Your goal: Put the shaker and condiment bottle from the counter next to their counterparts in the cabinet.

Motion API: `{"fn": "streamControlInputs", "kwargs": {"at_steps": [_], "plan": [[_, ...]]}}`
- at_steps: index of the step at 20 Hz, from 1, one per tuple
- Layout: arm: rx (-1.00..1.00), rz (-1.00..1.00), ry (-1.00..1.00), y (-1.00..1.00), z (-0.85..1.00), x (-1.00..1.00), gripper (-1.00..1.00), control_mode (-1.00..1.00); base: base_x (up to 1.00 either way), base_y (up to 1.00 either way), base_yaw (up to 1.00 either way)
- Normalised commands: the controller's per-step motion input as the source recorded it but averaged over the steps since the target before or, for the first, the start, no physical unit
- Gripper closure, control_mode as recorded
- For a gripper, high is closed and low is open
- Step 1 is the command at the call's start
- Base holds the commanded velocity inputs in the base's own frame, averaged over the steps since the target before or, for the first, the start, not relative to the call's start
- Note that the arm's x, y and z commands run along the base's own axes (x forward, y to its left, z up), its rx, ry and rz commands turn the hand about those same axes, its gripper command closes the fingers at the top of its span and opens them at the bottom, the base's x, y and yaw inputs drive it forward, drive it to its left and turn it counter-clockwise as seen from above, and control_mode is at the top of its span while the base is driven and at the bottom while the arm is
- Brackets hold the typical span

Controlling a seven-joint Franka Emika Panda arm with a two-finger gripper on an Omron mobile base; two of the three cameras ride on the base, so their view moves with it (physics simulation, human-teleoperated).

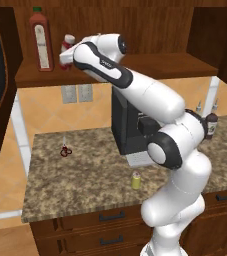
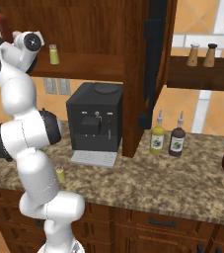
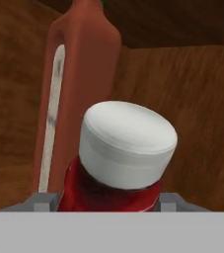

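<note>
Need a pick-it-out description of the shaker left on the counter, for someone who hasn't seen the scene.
Start at the black coffee machine on the granite counter. Just in front of its grey drip tray, near the counter's front edge, stands the shaker. It is a small yellow-green cylinder with a grey cap, far shorter than the yellow nozzle bottle standing further right.

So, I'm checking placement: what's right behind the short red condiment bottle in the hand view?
Behind the condiment bottle stands the tall red sauce bottle, with the cabinet's wood-panelled back beyond. The tall bottle's base is covered by the gripper; its cap is mostly cut off.
</note>
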Motion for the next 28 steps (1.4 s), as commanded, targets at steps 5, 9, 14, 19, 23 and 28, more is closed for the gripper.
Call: {"fn": "streamControlInputs", "kwargs": {"at_steps": [5, 9, 14, 19, 23, 28], "plan": [[0.0, 0.0, 0.0, 0.18, 0.0, 0.51, 1.0, -1.0, 0.0, 0.0, 0.0], [0.0, 0.0, -0.01, 0.13, -0.11, 0.25, 1.0, -1.0, 0.0, 0.0, 0.0], [0.0, 0.0, -0.01, 0.23, -0.31, 0.15, 1.0, -1.0, 0.0, 0.0, 0.0], [0.0, 0.0, 0.0, 0.15, -0.26, 0.24, -1.0, -1.0, 0.0, 0.0, 0.0], [0.0, 0.0, -0.05, 0.06, -0.25, 0.3, -1.0, -1.0, 0.0, 0.0, 0.0], [0.0, 0.0, -0.07, 0.08, -0.32, 0.34, -1.0, -1.0, 0.0, 0.0, 0.0]]}}
